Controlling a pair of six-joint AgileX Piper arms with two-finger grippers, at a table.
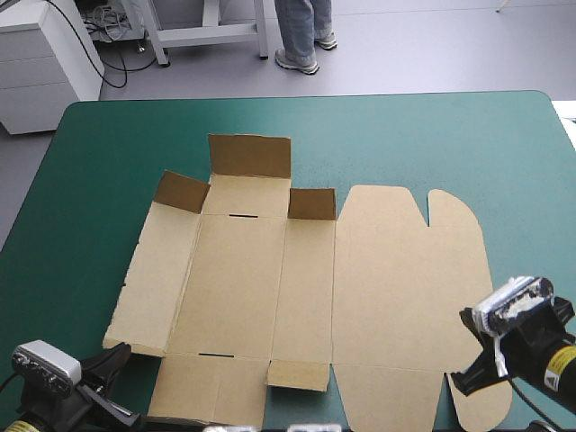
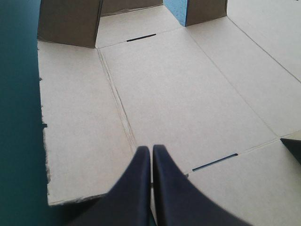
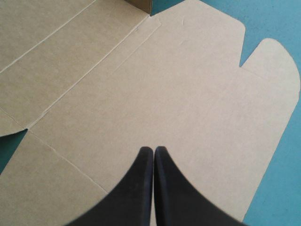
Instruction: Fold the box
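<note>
Above the brown box (image 1: 306, 279), left gripper (image 2: 151, 149) and right gripper (image 3: 154, 149) sit pinched empty; far flaps (image 1: 249, 155) raised.

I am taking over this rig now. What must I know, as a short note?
Left tool: shut, empty, at the near left corner of the cut brown cardboard box.
Right tool: shut, empty, over its near right lid panel.
The box lies almost flat on the teal-green table cover; only the three far flaps stand up.
Done: nearly nothing. Left: raise and tuck the walls.
</note>
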